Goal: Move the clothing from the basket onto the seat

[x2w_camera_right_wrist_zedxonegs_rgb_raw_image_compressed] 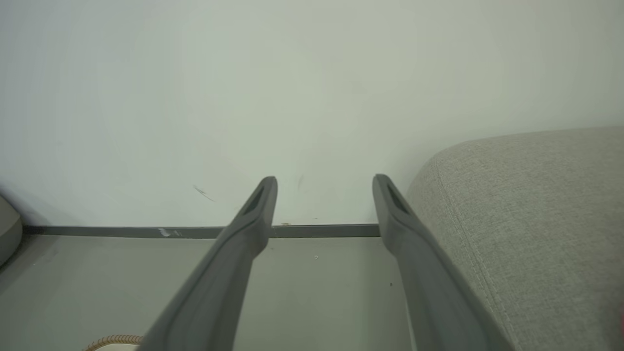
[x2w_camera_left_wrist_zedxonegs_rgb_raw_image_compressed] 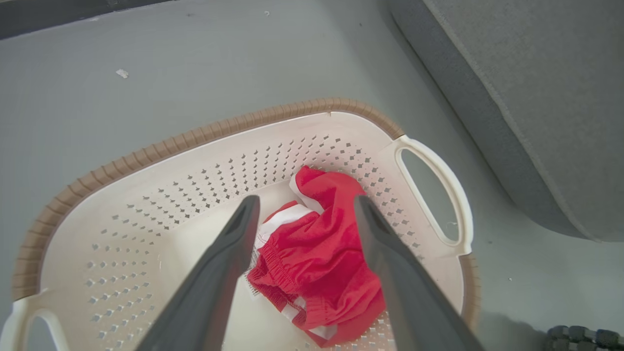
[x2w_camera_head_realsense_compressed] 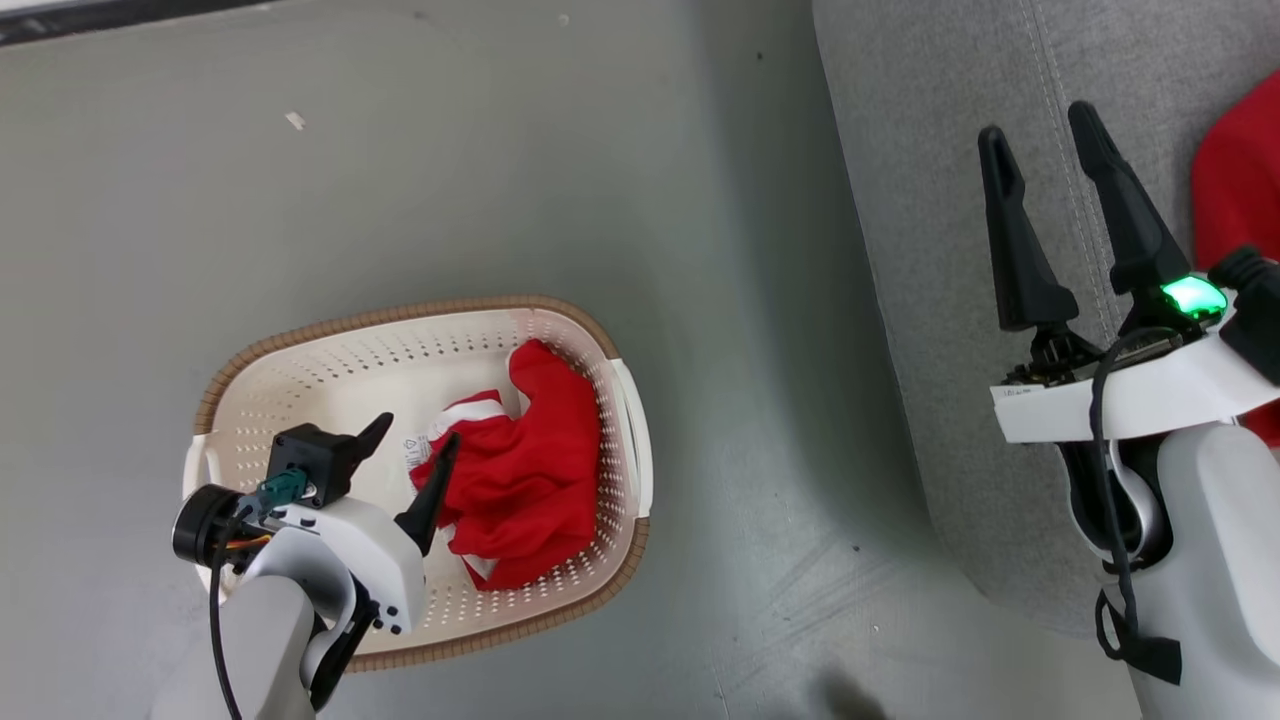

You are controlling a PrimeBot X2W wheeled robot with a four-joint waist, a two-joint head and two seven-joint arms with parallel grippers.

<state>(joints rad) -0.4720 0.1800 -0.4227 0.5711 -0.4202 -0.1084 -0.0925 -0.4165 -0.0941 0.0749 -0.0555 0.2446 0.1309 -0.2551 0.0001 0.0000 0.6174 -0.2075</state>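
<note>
Head view: the left gripper [x2w_camera_head_realsense_compressed: 418,432], fingers wide and empty, hangs over the cream basket [x2w_camera_head_realsense_compressed: 400,312] on the floor [x2w_camera_head_realsense_compressed: 500,150], where crumpled red clothing [x2w_camera_head_realsense_compressed: 530,470] with white trim lies by its right wall; above the grey seat [x2w_camera_head_realsense_compressed: 930,250] the right gripper [x2w_camera_head_realsense_compressed: 1040,125] gapes empty, another red garment [x2w_camera_head_realsense_compressed: 1235,190] lying at its right

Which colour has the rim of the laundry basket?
Brown, woven-look rim on the cream-white perforated plastic laundry basket; clearest in the left wrist view.
</note>
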